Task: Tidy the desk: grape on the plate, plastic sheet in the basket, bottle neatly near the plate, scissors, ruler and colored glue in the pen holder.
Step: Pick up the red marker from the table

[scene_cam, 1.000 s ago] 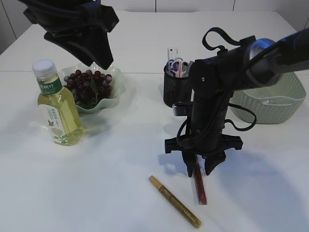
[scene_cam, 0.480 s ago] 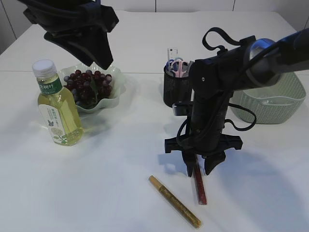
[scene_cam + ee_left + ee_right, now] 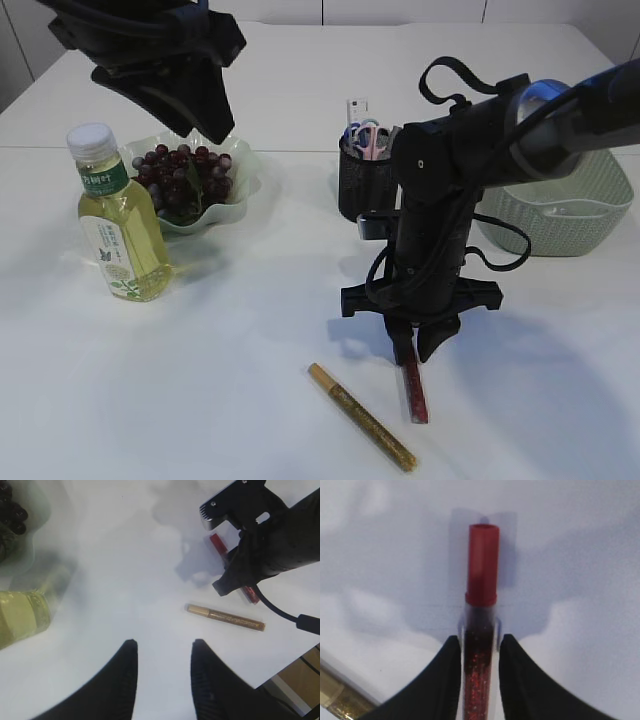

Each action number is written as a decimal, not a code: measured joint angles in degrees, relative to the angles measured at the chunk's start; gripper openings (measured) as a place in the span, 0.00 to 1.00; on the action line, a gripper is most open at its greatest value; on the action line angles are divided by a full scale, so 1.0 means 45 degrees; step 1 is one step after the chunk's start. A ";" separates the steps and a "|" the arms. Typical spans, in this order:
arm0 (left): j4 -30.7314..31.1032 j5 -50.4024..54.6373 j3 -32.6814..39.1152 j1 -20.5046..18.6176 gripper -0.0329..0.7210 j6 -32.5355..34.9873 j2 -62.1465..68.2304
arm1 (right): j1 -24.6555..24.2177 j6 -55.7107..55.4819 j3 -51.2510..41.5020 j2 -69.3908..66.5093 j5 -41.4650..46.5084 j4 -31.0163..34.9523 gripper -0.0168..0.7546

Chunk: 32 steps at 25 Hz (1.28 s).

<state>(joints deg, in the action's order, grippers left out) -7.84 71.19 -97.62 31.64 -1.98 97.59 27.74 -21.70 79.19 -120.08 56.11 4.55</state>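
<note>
Glittery clear-plastic red glue tube (image 3: 479,680), matt white table (image 3: 200,380), mesh pen holder (image 3: 362,185)

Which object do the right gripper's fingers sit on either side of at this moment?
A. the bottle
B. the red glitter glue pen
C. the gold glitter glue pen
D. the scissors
B: in the right wrist view the right gripper is closing its fingers on either side of the red glitter glue pen, which lies on the table; the gold glitter glue pen lies apart, untouched.

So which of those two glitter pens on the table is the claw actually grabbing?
The red glitter glue pen, the one with the red cap: the right gripper is closing its fingers on either side of it. The gold pen lies untouched beside it.
</note>
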 joint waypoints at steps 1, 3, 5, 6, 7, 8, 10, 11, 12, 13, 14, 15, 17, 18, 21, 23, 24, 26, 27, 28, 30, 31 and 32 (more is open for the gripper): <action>0.0000 0.0000 0.0000 0.0000 0.39 0.0000 0.0000 | 0.0000 0.0000 0.0000 0.0000 0.0000 0.0000 0.30; 0.0000 0.0000 0.0000 0.0000 0.39 0.0000 0.0000 | 0.0000 0.0000 0.0000 0.0000 0.0000 0.0000 0.30; 0.0000 0.0000 0.0000 0.0000 0.39 0.0000 0.0000 | 0.0000 0.0000 0.0000 0.0000 0.0000 0.0000 0.30; 0.0000 0.0000 0.0000 0.0000 0.39 0.0000 0.0000 | 0.0000 0.0000 0.0000 0.0000 0.0000 0.0000 0.30; 0.0000 0.0000 0.0000 0.0000 0.39 0.0000 0.0000 | 0.0000 0.0000 0.0000 0.0000 0.0000 0.0000 0.29; 0.0000 0.0000 0.0000 0.0000 0.39 0.0000 0.0000 | 0.0000 0.0000 0.0000 0.0000 0.0000 0.0000 0.29; 0.0000 0.0000 0.0000 0.0000 0.39 0.0000 0.0000 | 0.0000 0.0000 0.0000 0.0000 0.0000 0.0000 0.29; 0.0000 0.0000 0.0000 0.0000 0.39 0.0000 0.0000 | 0.0000 0.0000 0.0000 0.0000 0.0000 0.0000 0.29; 0.0000 0.0000 0.0000 0.0000 0.39 0.0000 0.0000 | 0.0000 0.0000 0.0000 0.0000 0.0000 0.0000 0.29; 0.0000 0.0000 0.0000 0.0000 0.39 0.0000 0.0000 | 0.0000 0.0000 0.0000 0.0000 0.0000 0.0000 0.29; 0.0000 0.0000 0.0000 0.0000 0.39 0.0000 0.0000 | 0.0000 0.0000 0.0000 0.0000 0.0000 0.0000 0.29; 0.0000 0.0000 0.0000 0.0000 0.39 0.0000 0.0000 | 0.0000 0.0000 0.0000 0.0000 0.0000 0.0000 0.29; 0.0000 0.0000 0.0000 0.0000 0.39 0.0000 0.0000 | 0.0000 0.0000 0.0000 0.0000 0.0000 0.0000 0.27; 0.0000 0.0000 0.0000 0.0000 0.39 0.0000 0.0000 | 0.0000 0.0000 0.0000 0.0000 0.0000 0.0000 0.25; 0.0000 0.0000 0.0000 0.0000 0.39 0.0000 0.0000 | 0.0000 0.0000 0.0000 0.0000 0.0000 0.0000 0.21; 0.0000 0.0000 0.0000 0.0000 0.39 0.0000 0.0000 | 0.0000 0.0000 0.0000 0.0000 0.0000 0.0000 0.20; 0.0000 0.0000 0.0000 0.0000 0.39 0.0000 0.0000 | 0.0000 0.0000 0.0000 0.0000 0.0000 0.0000 0.20; 0.0000 0.0000 0.0000 0.0000 0.39 0.0000 0.0000 | 0.0000 0.0000 0.0000 0.0000 0.0000 0.0000 0.19; 0.0000 0.0000 0.0000 0.0000 0.39 0.0000 0.0000 | 0.0000 0.0000 0.0000 0.0000 0.0000 0.0000 0.19; 0.0000 0.0000 0.0000 0.0000 0.39 0.0000 0.0000 | 0.0000 0.0025 0.0000 0.0000 0.0000 0.0000 0.18; 0.0000 0.0000 0.0000 0.0000 0.39 0.0000 0.0000 | 0.0000 0.0156 0.0000 0.0000 0.0000 -0.0023 0.16; 0.0000 0.0000 0.0000 0.0000 0.39 0.0000 0.0000 | 0.0000 0.0183 0.0000 0.0000 0.0000 -0.0023 0.15; 0.0000 0.0000 0.0000 0.0000 0.39 0.0000 0.0000 | 0.0000 0.0231 0.0000 0.0000 0.0000 -0.0023 0.15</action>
<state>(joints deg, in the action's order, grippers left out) -7.84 71.19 -97.62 31.64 -1.98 97.59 27.74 -20.66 79.19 -120.08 56.11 4.45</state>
